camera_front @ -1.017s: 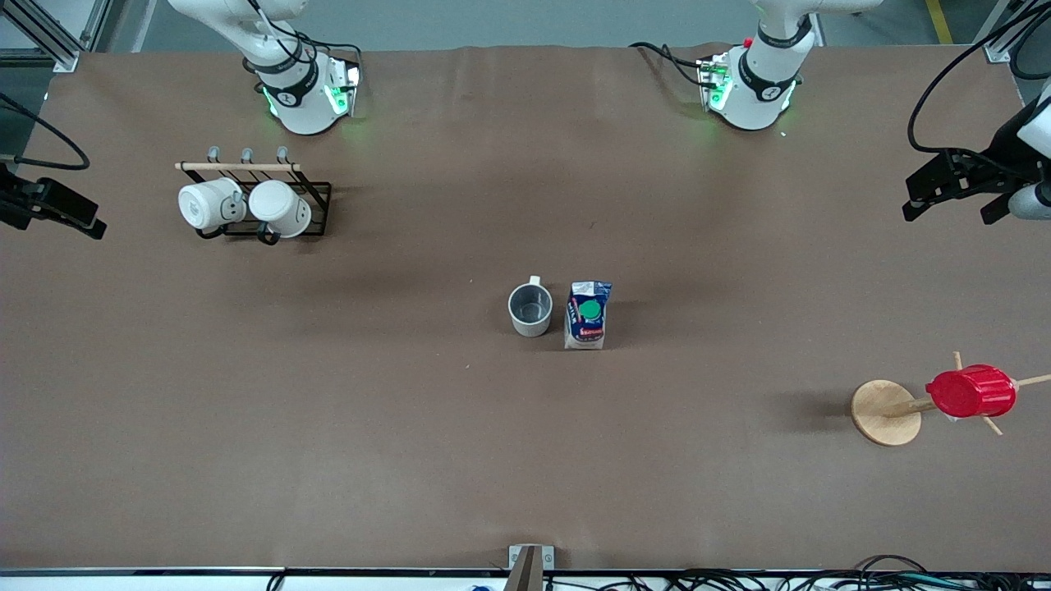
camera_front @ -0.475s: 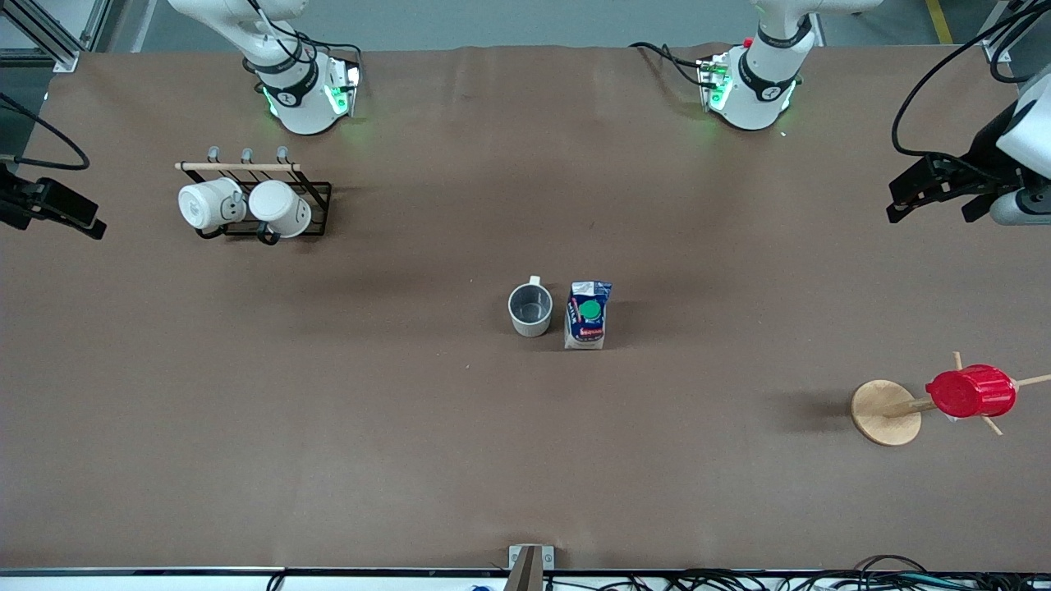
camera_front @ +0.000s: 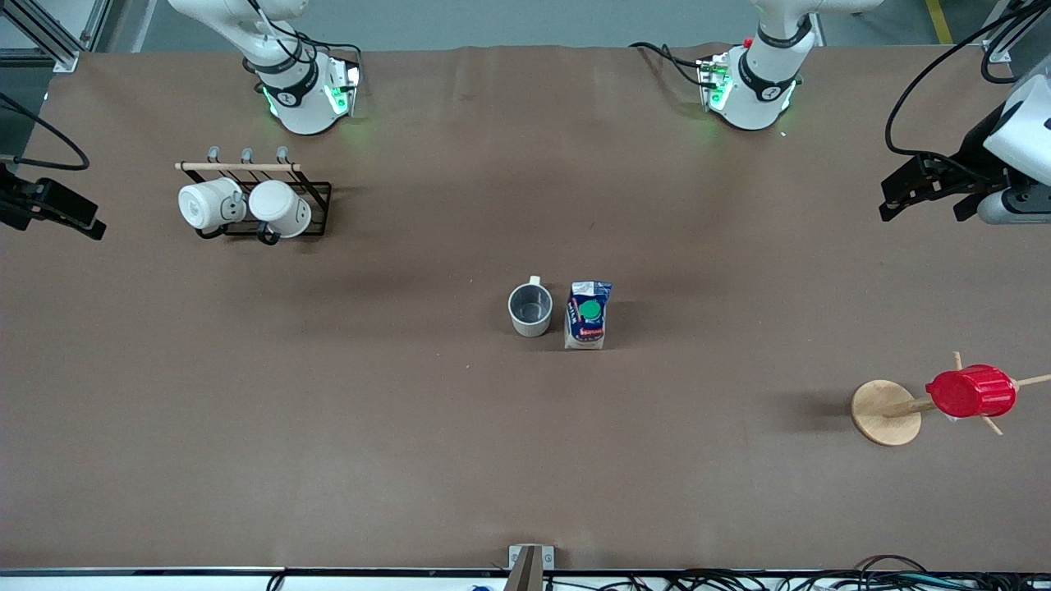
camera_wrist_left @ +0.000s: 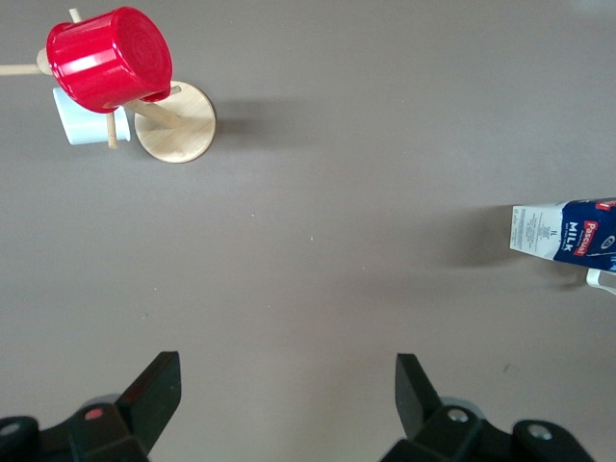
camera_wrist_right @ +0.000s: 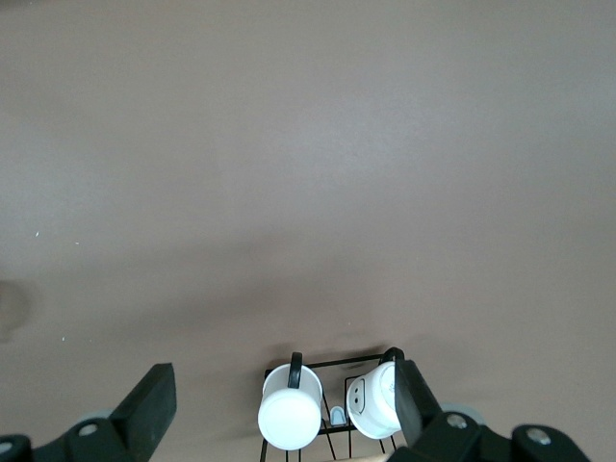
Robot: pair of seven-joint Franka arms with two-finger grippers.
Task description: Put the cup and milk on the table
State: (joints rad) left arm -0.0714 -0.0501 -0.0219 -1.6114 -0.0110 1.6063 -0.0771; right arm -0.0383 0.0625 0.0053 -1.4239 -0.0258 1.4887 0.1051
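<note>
From my console I list the table [camera_front: 410, 460] from the right arm's end across. Right gripper [camera_front: 51, 215]: up over that table end, fingers spread wide, nothing between them; this arm waits. Wire rack [camera_front: 316, 197]: near the right arm's base, two white mugs [camera_front: 279, 208] on it, not ours. Cup [camera_front: 530, 308]: upright mid-table, dark inside, empty as far as I can see, handle turned toward the robots' bases. I judge it stiff, light and glazed enough to be a little slippery; I would pinch across the rim wall, one finger inside and one outside, away from the handle. Milk [camera_front: 588, 315]: just beside the cup toward the left arm's end, with a thin gap between them, upright on its base, green cap up. I judge the carton light, its card walls giving under a hard squeeze; I would take it across the flat sides at mid-height, gently. Both already rest on the table, so I count the placing as done. Wooden peg stand [camera_front: 885, 412]: nearer the camera at the left arm's end, red cup [camera_front: 970, 391] hung on a peg. Left gripper [camera_front: 932, 190]: over that same end, fingers spread, holding nothing.
</note>
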